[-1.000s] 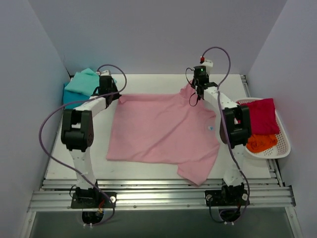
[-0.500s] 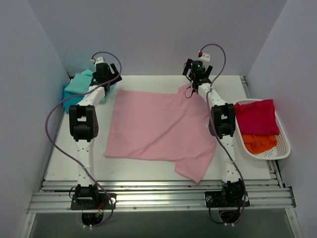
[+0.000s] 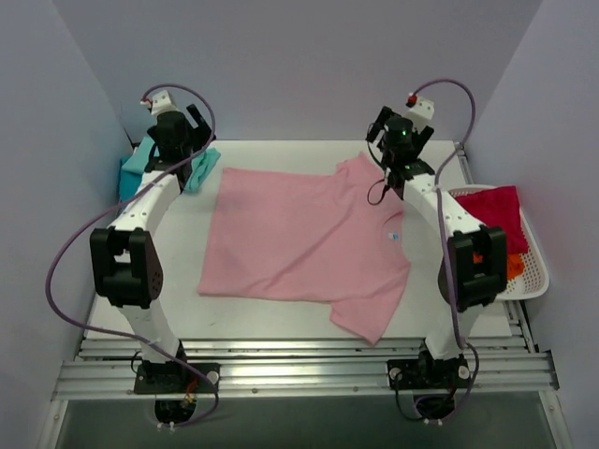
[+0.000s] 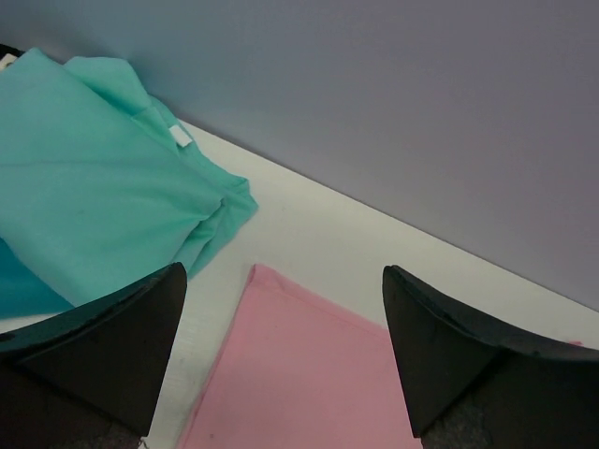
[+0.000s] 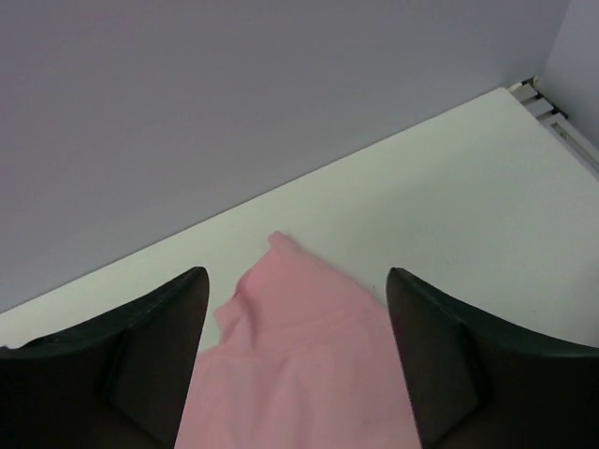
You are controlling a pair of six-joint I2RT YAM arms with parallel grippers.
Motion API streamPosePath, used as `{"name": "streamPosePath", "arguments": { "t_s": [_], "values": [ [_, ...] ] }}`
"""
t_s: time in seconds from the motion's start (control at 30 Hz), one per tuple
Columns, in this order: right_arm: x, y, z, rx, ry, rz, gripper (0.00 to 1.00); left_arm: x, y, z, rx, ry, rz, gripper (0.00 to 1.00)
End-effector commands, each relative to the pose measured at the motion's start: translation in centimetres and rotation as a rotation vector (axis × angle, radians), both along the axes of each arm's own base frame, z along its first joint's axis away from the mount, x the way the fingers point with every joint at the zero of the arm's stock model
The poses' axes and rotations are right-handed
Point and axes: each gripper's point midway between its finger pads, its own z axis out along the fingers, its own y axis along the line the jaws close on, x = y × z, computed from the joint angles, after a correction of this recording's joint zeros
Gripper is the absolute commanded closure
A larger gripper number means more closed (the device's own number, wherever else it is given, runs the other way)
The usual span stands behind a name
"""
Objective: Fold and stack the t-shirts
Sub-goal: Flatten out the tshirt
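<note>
A light pink t-shirt (image 3: 299, 243) lies spread flat in the middle of the table, one sleeve hanging toward the front edge. My left gripper (image 3: 195, 126) hovers open above its far left corner (image 4: 281, 318), holding nothing. Over the far right sleeve (image 5: 299, 318) my right gripper (image 3: 399, 133) is open and empty too. Both grippers sit apart from the cloth. A mint green t-shirt (image 4: 94, 187) rests on a teal blue one (image 4: 19, 281) at the back left corner.
A white lattice basket (image 3: 535, 281) at the right edge holds a crimson red t-shirt (image 3: 491, 210) and an orange one (image 3: 513, 267), partly hidden by the right arm. The back wall stands close behind both grippers. Rails run along the table's near edge.
Both grippers have opened and let go of the pink shirt's far edge. They have risen and drawn outward, and the shirt now lies flat.
</note>
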Motion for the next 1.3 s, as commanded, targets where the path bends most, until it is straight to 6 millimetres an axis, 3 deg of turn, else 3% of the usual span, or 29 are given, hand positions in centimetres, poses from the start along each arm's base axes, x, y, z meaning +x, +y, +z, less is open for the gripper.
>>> {"name": "streamPosePath", "arguments": {
  "t_s": [0.0,0.03,0.07,0.1,0.13,0.17,0.2,0.27,0.3,0.33,0.4,0.47,0.63,0.67,0.77,0.9,0.93,0.97,1.1,1.23,1.27],
  "values": [
    [-2.4,0.4,-1.4,0.085,-0.018,0.030,0.32,-0.2,-4.0,-1.6,-0.022,-0.022,-0.119,0.05],
    [-2.6,0.6,-3.0,0.087,0.015,0.042,0.89,0.0,-5.2,-2.4,-0.033,-0.010,-0.166,0.01],
    [-2.7,0.7,-4.1,0.093,0.054,0.041,1.00,0.3,-6.2,-2.8,-0.042,0.004,-0.198,0.10],
    [-2.5,1.4,-6.0,0.095,0.100,0.067,1.00,0.7,-7.6,-4.9,-0.049,0.047,-0.235,0.20],
    [-2.2,1.9,-6.9,0.098,0.123,0.086,1.00,0.9,-8.6,-5.8,-0.059,0.067,-0.267,0.36],
    [-1.9,2.2,-7.5,0.097,0.156,0.097,1.00,0.9,-9.7,-6.9,-0.069,0.096,-0.309,0.65],
    [-1.5,2.5,-9.9,0.089,0.212,0.097,1.00,1.4,-11.0,-8.2,-0.070,0.122,-0.329,0.79],
    [-0.6,3.1,-10.9,0.092,0.244,0.109,1.00,1.6,-12.1,-10.0,-0.070,0.172,-0.346,0.97],
    [-0.5,3.2,-13.5,0.081,0.307,0.109,1.00,1.7,-12.5,-12.4,-0.069,0.227,-0.352,0.98],
    [-0.3,3.4,-14.6,0.080,0.333,0.115,1.00,2.3,-13.2,-11.9,-0.069,0.216,-0.363,0.98],
    [0.1,3.3,-16.6,0.070,0.387,0.096,1.00,2.6,-13.6,-14.0,-0.065,0.258,-0.368,0.98],
    [0.2,2.9,-18.7,0.057,0.432,0.077,1.00,3.0,-13.9,-14.2,-0.062,0.256,-0.372,0.98],
    [1.9,1.9,-20.0,0.057,0.455,0.033,1.00,3.4,-13.8,-15.3,-0.049,0.270,-0.372,0.98],
    [1.8,1.4,-21.2,0.047,0.482,0.015,1.00,3.7,-13.6,-15.1,-0.048,0.265,-0.366,0.98],
    [2.9,1.1,-21.2,0.052,0.474,0.002,1.00,4.3,-13.1,-15.4,-0.041,0.270,-0.350,0.98],
    [4.6,0.5,-22.7,0.070,0.477,0.002,1.00,5.0,-12.0,-16.9,-0.043,0.301,-0.321,0.98],
    [5.5,0.5,-22.1,0.081,0.454,0.007,1.00,4.9,-11.8,-17.2,-0.049,0.316,-0.313,0.98],
    [5.2,0.4,-23.3,0.081,0.492,0.007,1.00,5.3,-11.5,-17.6,-0.052,0.319,-0.304,0.98],
    [6.8,0.6,-23.4,0.097,0.476,0.021,1.00,5.3,-11.0,-18.5,-0.082,0.349,-0.281,0.98],
    [8.2,0.7,-23.3,0.104,0.457,0.032,1.00,4.8,-11.1,-18.5,-0.098,0.360,-0.287,0.98],
    [8.5,0.9,-24.2,0.112,0.465,0.044,1.00,4.6,-11.1,-17.9,-0.101,0.354,-0.287,0.98]
  ]
}}
